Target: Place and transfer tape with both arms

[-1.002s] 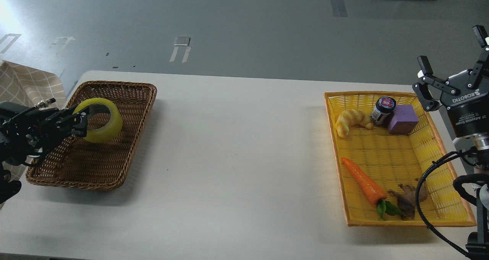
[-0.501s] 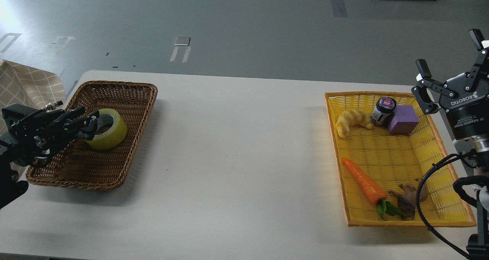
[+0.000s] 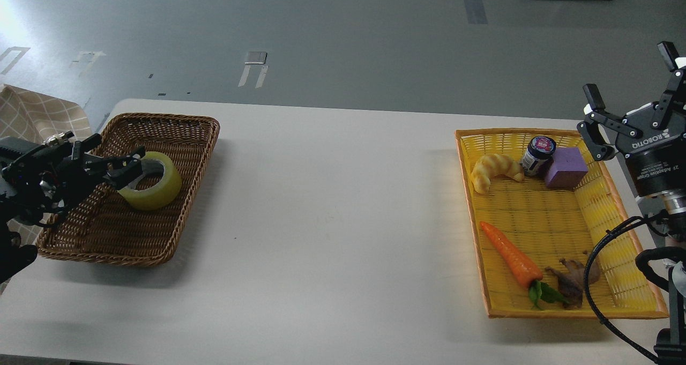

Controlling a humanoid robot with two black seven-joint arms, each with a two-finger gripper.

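Note:
The tape (image 3: 155,189), a yellow roll with a grey core, lies flat on the floor of the brown wicker basket (image 3: 177,125) at the table's left. My left gripper (image 3: 119,149) comes in from the left just above the basket. Its fingers are spread, and the nearer finger reaches over the roll's core hole without clamping it. My right gripper (image 3: 628,71) is open and empty. It is held up in the air at the far right, above the far right corner of the yellow basket (image 3: 536,312).
The yellow basket holds a croissant (image 3: 493,171), a small jar (image 3: 537,155), a purple block (image 3: 566,166), a carrot (image 3: 510,253) and a brown toy (image 3: 572,280). A checked cloth (image 3: 37,119) lies beyond the table's left edge. The white table (image 3: 332,215) spans between the baskets.
The left gripper released the tilted tape into the brown basket, spreading its fingers; the roll now lies flat. The right gripper has hardly moved.

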